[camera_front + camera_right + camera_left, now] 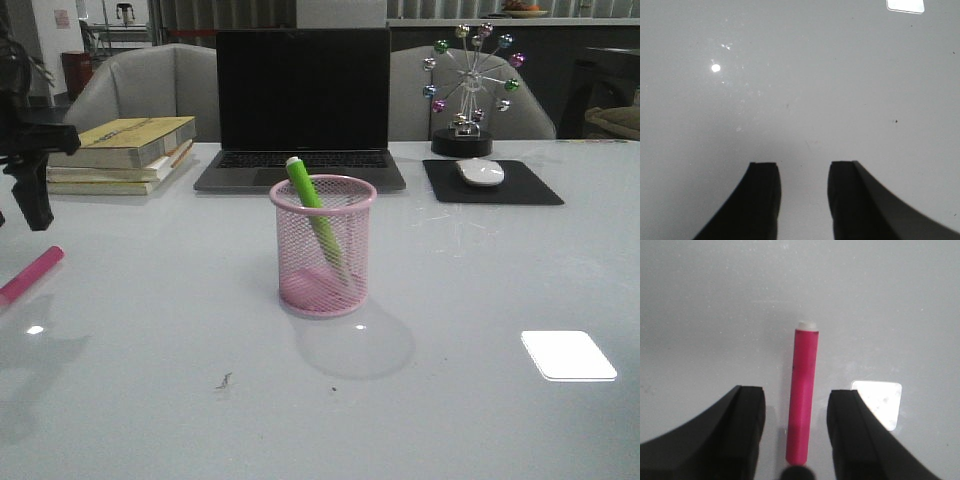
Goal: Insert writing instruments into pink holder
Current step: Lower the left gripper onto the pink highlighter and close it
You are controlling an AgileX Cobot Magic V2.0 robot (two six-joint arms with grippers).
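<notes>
The pink mesh holder (323,247) stands at the middle of the table with the green marker (312,205) leaning inside it, pale tip up above the rim. The hot pink marker (30,275) lies flat on the table at the far left. In the left wrist view that pink marker (803,395) lies between the fingers of my open left gripper (796,395), with a gap on each side. In the front view my left gripper (30,200) hangs above the marker. My right gripper (804,172) is open over bare table and is out of the front view.
A laptop (302,110) stands behind the holder. A stack of books (125,152) lies at the back left. A mouse (480,171) on a black pad (490,183) and a ball ornament (468,85) are at the back right.
</notes>
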